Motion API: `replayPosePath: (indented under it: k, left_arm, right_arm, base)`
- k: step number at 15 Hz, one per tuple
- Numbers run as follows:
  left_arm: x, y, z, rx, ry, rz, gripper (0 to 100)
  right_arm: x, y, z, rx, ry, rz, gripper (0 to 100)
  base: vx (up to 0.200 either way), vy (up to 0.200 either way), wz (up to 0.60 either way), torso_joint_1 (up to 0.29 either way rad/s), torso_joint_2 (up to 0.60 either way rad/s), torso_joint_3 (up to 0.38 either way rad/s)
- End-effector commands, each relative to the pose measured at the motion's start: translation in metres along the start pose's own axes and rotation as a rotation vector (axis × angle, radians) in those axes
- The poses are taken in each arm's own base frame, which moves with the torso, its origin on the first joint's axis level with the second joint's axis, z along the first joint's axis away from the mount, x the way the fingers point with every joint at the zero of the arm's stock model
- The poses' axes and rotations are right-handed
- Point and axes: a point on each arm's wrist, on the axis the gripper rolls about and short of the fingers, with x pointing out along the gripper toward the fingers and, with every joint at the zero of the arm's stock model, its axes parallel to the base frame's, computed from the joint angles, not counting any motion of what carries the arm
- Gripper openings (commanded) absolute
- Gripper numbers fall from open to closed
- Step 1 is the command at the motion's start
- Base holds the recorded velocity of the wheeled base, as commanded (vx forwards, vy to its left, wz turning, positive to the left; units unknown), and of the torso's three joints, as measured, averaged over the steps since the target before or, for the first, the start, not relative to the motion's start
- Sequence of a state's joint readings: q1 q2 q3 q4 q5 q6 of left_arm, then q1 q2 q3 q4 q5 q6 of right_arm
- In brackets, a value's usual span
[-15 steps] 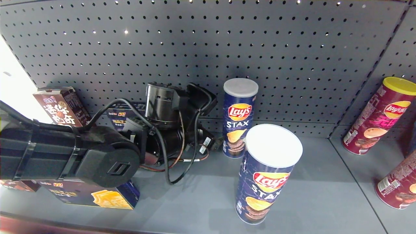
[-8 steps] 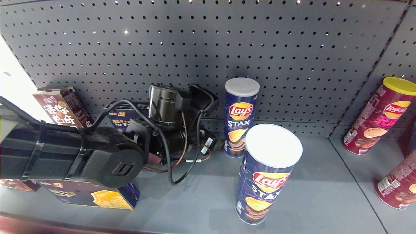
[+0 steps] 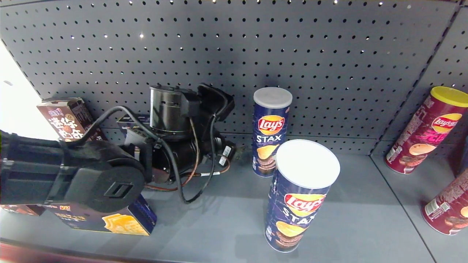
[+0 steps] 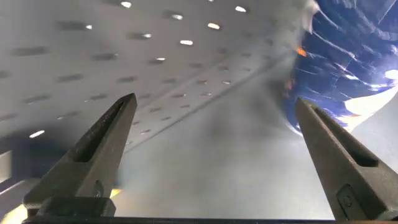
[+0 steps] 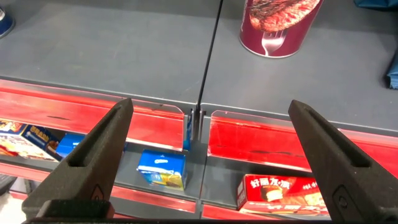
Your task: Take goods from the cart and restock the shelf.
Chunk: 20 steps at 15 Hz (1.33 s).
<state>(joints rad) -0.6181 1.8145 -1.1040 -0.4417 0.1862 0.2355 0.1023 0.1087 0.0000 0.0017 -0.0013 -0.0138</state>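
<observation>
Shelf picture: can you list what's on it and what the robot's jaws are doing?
shelf: grey, pegboard behind
back blue can: upright by the pegboard
front blue can: upright, nearer the edge
red can: right section, yellow lid
cracker box: lying front left
left gripper: jaws open, empty, near back blue can
right gripper: jaws open, empty

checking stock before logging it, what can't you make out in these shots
Head view: the dark blue box at the back is mostly hidden behind the left arm.
Head view: the near red can is cut off by the right edge.
Left wrist view: the blue can is blurred and cut off.
Right wrist view: the dark red can loses its top to the edge.
</observation>
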Motion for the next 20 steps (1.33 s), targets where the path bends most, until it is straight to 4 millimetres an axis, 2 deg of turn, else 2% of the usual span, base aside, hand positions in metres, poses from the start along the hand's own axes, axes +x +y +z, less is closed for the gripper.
replayPosePath:
  k: [1,2,3,4,6,7,8,11,13,14,15,16,17,18,19,20]
  left_arm:
    - [-0.059,0.019,0.021,-0.036,-0.091,0.071,100]
    - [-0.082,0.027,0.021,-0.046,-0.107,0.114,100]
    - [-0.091,0.03,0.021,-0.047,-0.114,0.128,100]
    - [-0.125,0.036,0.015,-0.056,-0.134,0.18,100]
    - [-0.164,0.035,-0.005,-0.044,-0.126,0.251,100]
    - [-0.164,0.035,-0.005,-0.044,-0.126,0.251,100]
    - [-0.205,0.026,-0.02,0.043,-0.158,0.268,100]
    - [-0.254,0.039,-0.035,0.112,-0.201,0.409,100]
    - [-0.274,0.045,-0.046,0.073,-0.218,0.494,100]
    - [-0.292,0.049,-0.064,0.045,-0.229,0.564,100]
    - [-0.298,0.049,-0.073,0.037,-0.225,0.595,100]
    - [-0.319,0.051,-0.094,0.032,-0.23,0.691,100]
    - [-0.326,0.051,-0.103,0.036,-0.226,0.721,100]
    - [-0.342,0.047,-0.129,0.045,-0.206,0.764,100]
    - [-0.35,0.044,-0.145,0.057,-0.183,0.772,100]
    - [-0.355,0.042,-0.153,0.066,-0.167,0.771,100]
  right_arm:
    - [0.0,0.0,0.0,0.0,0.002,0.0,100]
    - [0.0,0.0,0.0,0.0,0.002,0.0,100]
    - [0.0,0.0,0.0,0.0,0.002,0.0,100]
    - [0.0,0.0,0.0,-0.002,0.002,0.002,100]
    - [0.0,0.0,0.0,0.0,0.002,0.002,100]
    - [0.0,0.0,0.0,0.0,0.002,0.002,100]
    - [0.0,0.0,0.0,0.0,0.002,0.0,100]
    - [0.0,0.0,0.0,-0.002,0.0,0.009,100]
    - [0.0,0.0,0.0,-0.004,0.0,0.011,100]
    - [0.0,0.0,0.0,-0.004,-0.002,0.011,100]
    - [0.0,0.0,0.0,-0.004,-0.002,0.011,100]
    - [0.0,0.0,0.0,-0.004,0.0,0.011,100]
    - [0.0,0.0,0.0,-0.004,-0.002,0.011,100]
    - [0.0,0.0,0.0,0.01,0.0,0.008,100]
    - [0.0,0.0,0.0,0.027,-0.003,0.005,100]
    - [0.0,0.0,0.003,0.038,-0.02,0.003,100]
  base:
    - [0.0,0.0,0.0,0.0,0.0,0.0]
    - [0.0,0.0,0.0,0.0,0.0,0.0]
    - [0.0,0.0,0.0,0.0,0.0,0.0]
    - [0.0,0.0,0.0,0.0,0.0,0.0]
    - [0.0,0.0,0.0,0.0,0.0,0.0]
    - [0.0,0.0,0.0,0.0,0.0,0.0]
    - [0.0,0.0,0.0,0.0,0.0,0.0]
    - [0.0,0.0,0.0,0.0,0.0,0.0]
    - [0.0,0.0,0.0,0.0,0.0,0.0]
    - [0.0,0.0,0.0,0.0,0.0,0.0]
    - [0.0,0.0,0.0,0.0,0.0,0.0]
    - [0.0,0.0,0.0,0.0,0.0,0.0]
    - [0.0,0.0,0.0,0.0,0.0,0.0]
    - [0.0,0.0,0.0,0.0,0.0,0.0]
    - [0.0,0.0,0.0,0.0,0.0,0.0]
    - [0.0,0.0,0.0,0.0,0.0,0.0]
